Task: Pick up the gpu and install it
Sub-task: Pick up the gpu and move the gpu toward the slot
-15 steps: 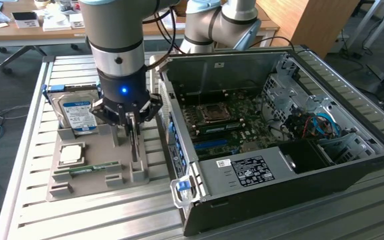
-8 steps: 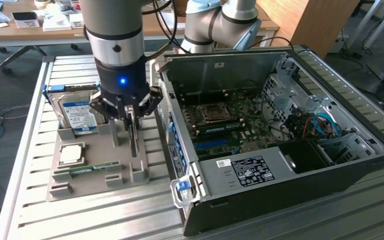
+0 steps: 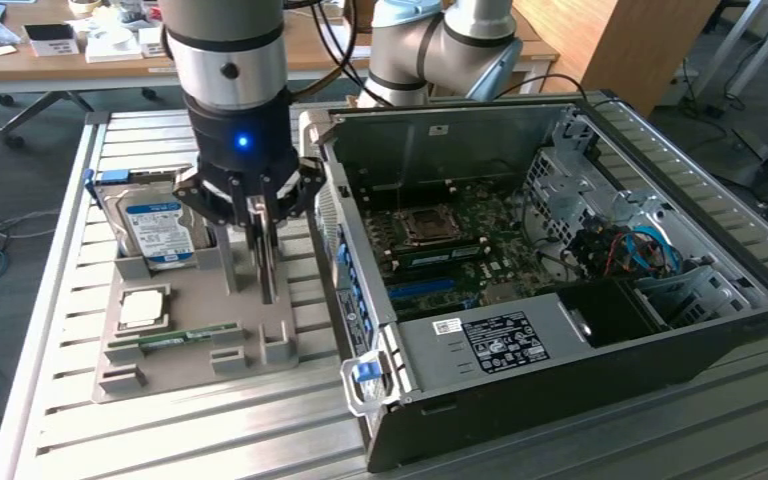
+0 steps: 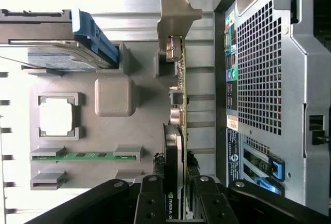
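The gpu (image 3: 267, 268) is held on edge above the grey holder tray (image 3: 204, 295), beside the open computer case (image 3: 704, 330). My gripper (image 3: 261, 215) hangs straight above it, and its black fingers come down on both flat sides of the card. In the wrist view the gpu (image 4: 179, 105) is seen edge-on: green board, black cooler, silver end bracket (image 4: 178, 12) at the far end. The gripper (image 4: 176, 185) is shut on the card's near end, one finger (image 4: 152, 195) against the cooler side and the other on the board side.
The tray (image 4: 150, 94) carries a hard drive with a blue label (image 3: 157, 225), a processor (image 3: 141, 308) and a narrow RAM stick (image 3: 177, 338). The case lies open on the exterior view's right, its motherboard (image 3: 464, 240) exposed. Its perforated rear panel (image 4: 269, 79) is close beside the card.
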{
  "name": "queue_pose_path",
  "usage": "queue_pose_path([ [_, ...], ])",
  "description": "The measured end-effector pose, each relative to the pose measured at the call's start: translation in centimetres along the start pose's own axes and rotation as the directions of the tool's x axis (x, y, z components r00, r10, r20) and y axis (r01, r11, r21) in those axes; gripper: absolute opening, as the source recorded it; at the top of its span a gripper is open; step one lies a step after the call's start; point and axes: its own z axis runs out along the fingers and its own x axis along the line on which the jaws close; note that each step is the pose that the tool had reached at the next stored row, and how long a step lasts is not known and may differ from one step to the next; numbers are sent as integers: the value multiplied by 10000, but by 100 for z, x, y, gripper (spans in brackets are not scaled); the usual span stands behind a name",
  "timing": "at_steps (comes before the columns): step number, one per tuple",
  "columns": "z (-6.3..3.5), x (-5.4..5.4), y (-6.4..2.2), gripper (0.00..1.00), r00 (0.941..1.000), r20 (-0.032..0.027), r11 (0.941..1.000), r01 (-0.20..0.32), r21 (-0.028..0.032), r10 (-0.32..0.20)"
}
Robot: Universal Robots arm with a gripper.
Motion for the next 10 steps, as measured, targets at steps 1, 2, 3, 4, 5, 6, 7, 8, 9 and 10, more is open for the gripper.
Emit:
queue_pose_path([
  [1, -22, 0, 1, 27, 10000, -1, 10000, 0, 1, 0],
  [2, -42, -1, 2, 27, 10000, 0, 10000, -1, 0, 1],
  [3, -63, -1, 3, 27, 10000, 0, 10000, 0, 0, 0],
  [4, -83, -2, 4, 27, 10000, -1, 10000, 0, 0, 0],
  [5, -104, -2, 5, 27, 10000, 0, 10000, -1, 0, 1],
  [6, -124, -3, 5, 27, 10000, -1, 10000, 0, 1, 0],
  [7, -143, -3, 6, 27, 10000, -1, 10000, 0, 1, 0],
  [8, -159, -4, 7, 27, 10000, 0, 10000, 0, 0, 0],
  [9, -172, -4, 8, 27, 10000, 0, 10000, -1, 0, 1],
  [10, -178, -4, 8, 27, 10000, 0, 10000, 0, 0, 0],
])
